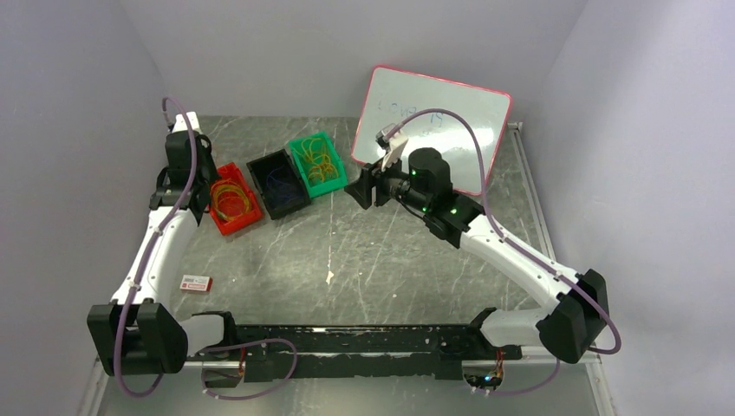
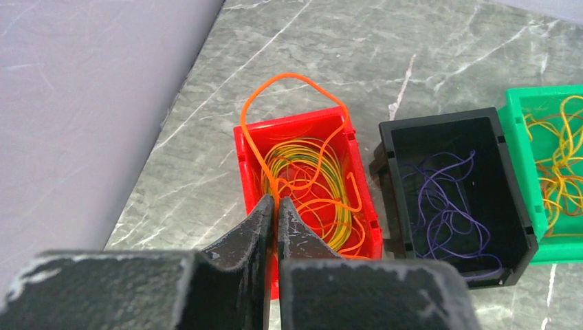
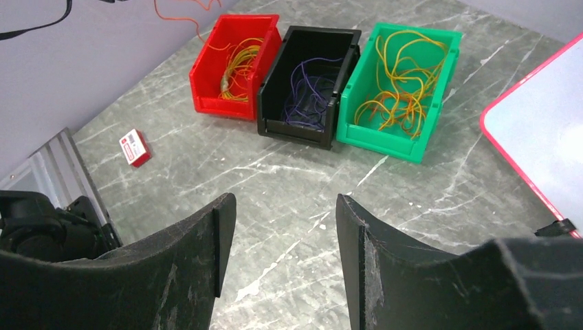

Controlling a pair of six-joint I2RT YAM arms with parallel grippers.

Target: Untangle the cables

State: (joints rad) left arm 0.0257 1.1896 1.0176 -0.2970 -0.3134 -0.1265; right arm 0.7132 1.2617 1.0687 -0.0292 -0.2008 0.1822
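Orange cable [image 2: 287, 75] pinched in the left gripper [image 2: 276, 206] above the red bin [image 2: 242, 179] (right gripper [image 3: 283, 227] gapes, empty).

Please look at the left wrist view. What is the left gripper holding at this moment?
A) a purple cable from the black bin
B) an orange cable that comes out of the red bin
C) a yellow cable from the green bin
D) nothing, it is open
B: the left gripper is shut on an orange cable, which loops up out of the red bin and runs down between its fingertips.
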